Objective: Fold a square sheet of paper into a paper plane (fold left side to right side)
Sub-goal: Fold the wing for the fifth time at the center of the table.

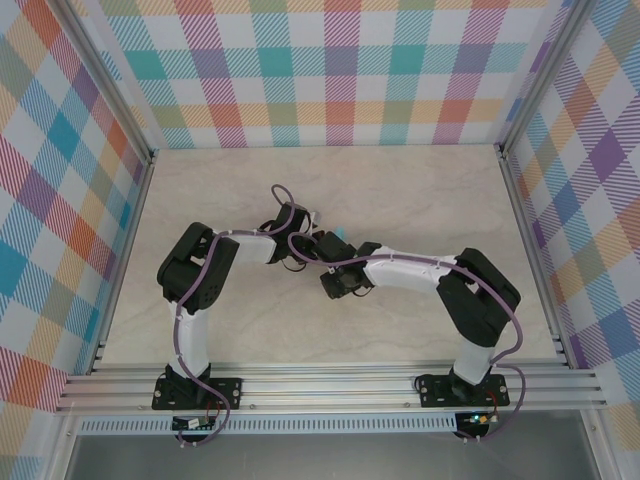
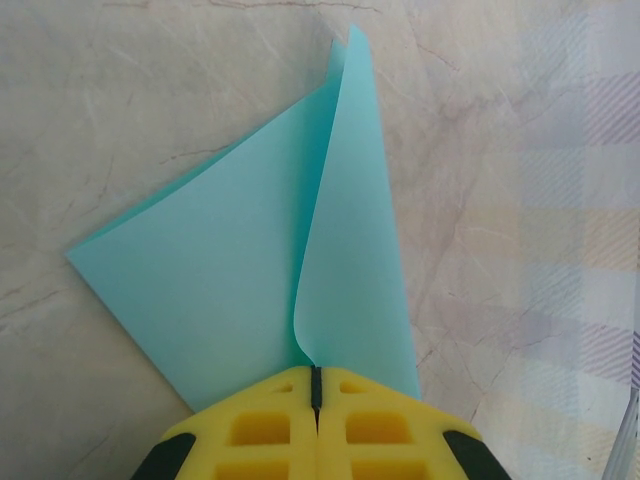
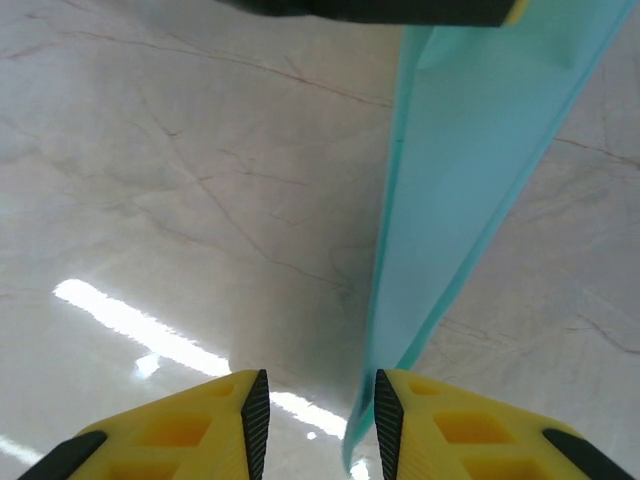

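Table point(image 1: 400, 200) pale, marbled. Left arm point(image 1: 195, 270) and right arm point(image 1: 480, 295) bent inward, wrists meeting mid-table. Square sheet of paper point(image 2: 250, 270), turquoise, partly folded, fans out ahead of left gripper point(image 2: 315, 375); jaws clamped tight on near corner. Right gripper point(image 3: 318, 405): jaws parted, sheet's lower edge hanging in gap, seemingly brushing one finger point(image 3: 470, 430).

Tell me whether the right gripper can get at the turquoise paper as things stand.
Probably yes. The turquoise paper, pinched in the shut left gripper, reaches with its lower tip right into the gap of the open right gripper, close beside one finger. Nothing stands between them above the table.
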Controlling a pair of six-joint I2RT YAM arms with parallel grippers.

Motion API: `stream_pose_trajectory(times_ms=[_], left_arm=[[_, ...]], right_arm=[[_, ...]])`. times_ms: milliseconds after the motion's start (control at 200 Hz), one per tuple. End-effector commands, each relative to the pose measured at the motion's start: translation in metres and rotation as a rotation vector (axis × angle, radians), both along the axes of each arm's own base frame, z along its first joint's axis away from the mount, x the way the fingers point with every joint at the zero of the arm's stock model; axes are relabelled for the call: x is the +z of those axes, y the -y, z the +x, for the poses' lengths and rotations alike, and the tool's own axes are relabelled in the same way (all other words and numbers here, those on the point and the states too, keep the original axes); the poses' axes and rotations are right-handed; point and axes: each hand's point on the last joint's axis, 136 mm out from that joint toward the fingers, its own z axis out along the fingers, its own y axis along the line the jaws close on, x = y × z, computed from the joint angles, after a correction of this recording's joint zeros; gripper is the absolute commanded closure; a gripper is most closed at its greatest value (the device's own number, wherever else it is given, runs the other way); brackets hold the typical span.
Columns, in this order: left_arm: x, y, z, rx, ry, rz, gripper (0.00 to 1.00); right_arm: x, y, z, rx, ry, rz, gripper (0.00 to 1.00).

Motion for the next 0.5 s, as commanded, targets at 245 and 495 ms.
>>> stream_pose_trajectory(times_ms=[245, 495], left_arm=[[0.018, 0.006, 0.003, -0.030, 0.006, -0.046, 0.96], [0.028, 0.010, 0.005, -0.034, 0.010, -0.069, 0.95]], right_arm=[[0.008, 0.013, 0.013, -0.036, 0.092, -0.042, 0.68], [0.002, 0.013, 0.018, -0.038, 0.105, -0.062, 0.71]])
